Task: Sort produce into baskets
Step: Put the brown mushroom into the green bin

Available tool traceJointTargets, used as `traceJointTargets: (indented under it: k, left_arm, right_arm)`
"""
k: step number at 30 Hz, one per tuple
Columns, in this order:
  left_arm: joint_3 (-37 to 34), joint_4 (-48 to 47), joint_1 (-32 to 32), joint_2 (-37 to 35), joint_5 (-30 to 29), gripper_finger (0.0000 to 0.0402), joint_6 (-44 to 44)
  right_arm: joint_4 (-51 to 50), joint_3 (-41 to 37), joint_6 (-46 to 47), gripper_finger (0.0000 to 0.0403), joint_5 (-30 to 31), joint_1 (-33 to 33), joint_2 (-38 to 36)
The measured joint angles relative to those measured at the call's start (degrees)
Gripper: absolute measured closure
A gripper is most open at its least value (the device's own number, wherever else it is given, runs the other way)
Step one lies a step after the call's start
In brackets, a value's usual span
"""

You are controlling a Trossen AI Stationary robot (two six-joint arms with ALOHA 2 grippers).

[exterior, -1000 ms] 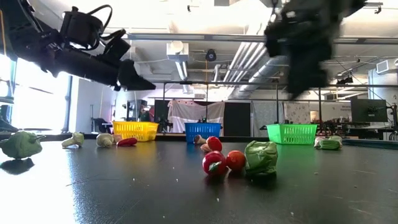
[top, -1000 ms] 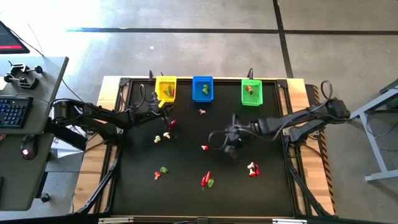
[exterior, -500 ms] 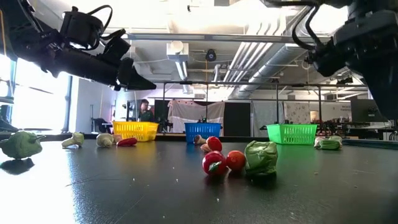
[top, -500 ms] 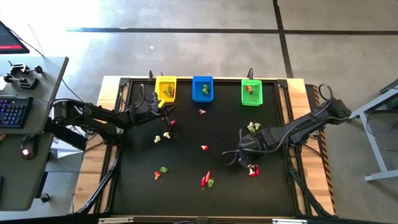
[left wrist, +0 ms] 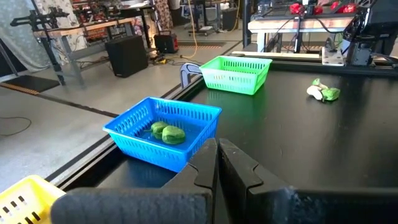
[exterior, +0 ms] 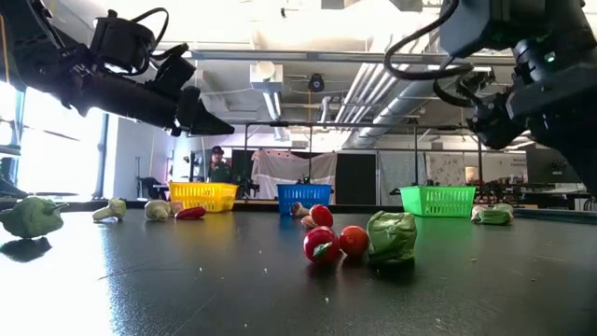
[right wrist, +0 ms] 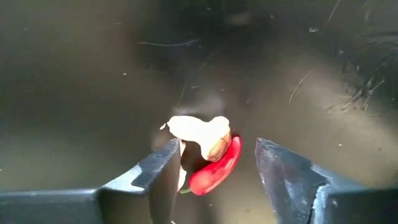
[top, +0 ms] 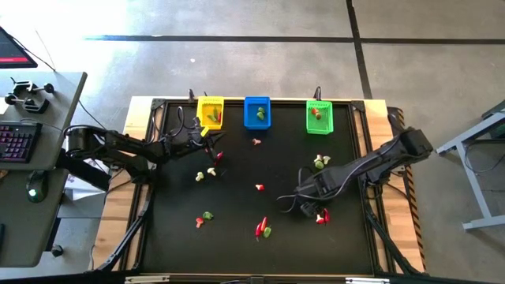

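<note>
Fingers point(right wrist: 165, 171) apart, straddling chilli point(right wrist: 214, 168)

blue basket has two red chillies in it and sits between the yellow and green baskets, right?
Not quite. The blue basket holds two green pieces, not red chillies; the left wrist view shows them plainly. The rest stands: in the high view it sits between the yellow basket and the green basket.

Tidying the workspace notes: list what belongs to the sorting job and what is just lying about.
Job:
yellow basket
blue basket
green basket
scattered toy produce
red chilli and white mushroom piece between the right hand fingers

Lying about:
keyboard
side desk
</note>
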Motion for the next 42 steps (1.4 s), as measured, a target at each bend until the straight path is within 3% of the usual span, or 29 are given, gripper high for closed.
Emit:
traceJointTargets:
  k: [6, 18, 23, 28, 32, 38, 42]
  left_arm:
    - [0.00, -0.01, 0.00, 0.00, 0.00, 0.0401, 0.00]
    - [0.00, 0.00, 0.00, 0.00, 0.02, 0.0401, -0.02]
    - [0.00, 0.01, 0.00, 0.00, 0.02, 0.0401, -0.02]
    - [0.00, 0.01, 0.01, 0.00, 0.02, 0.0401, -0.02]
    - [0.00, -0.01, 0.01, 0.00, 0.02, 0.0401, -0.03]
    - [0.00, -0.01, 0.02, 0.00, 0.02, 0.0401, -0.03]
    - [0.00, -0.01, 0.02, 0.00, 0.02, 0.0401, -0.02]
  right_arm:
    - [0.72, -0.02, -1.16, 0.0227, 0.37, -0.02, 1.73]
    - [2.61, -0.04, -4.62, 0.0384, 0.52, -0.08, 2.12]
    - [1.72, 1.16, -7.94, 0.0394, 2.57, -1.23, 1.93]
    - [-0.41, 3.99, -14.02, 0.0400, 10.00, -4.80, -0.49]
    - [-0.47, 4.99, -18.87, 0.0401, 20.72, -10.04, -3.15]
    - [-0.40, 5.05, -27.56, 0.0402, 33.81, -22.11, -6.53]
    - [1.53, 5.06, -34.49, 0.0402, 39.24, -32.04, -7.16]
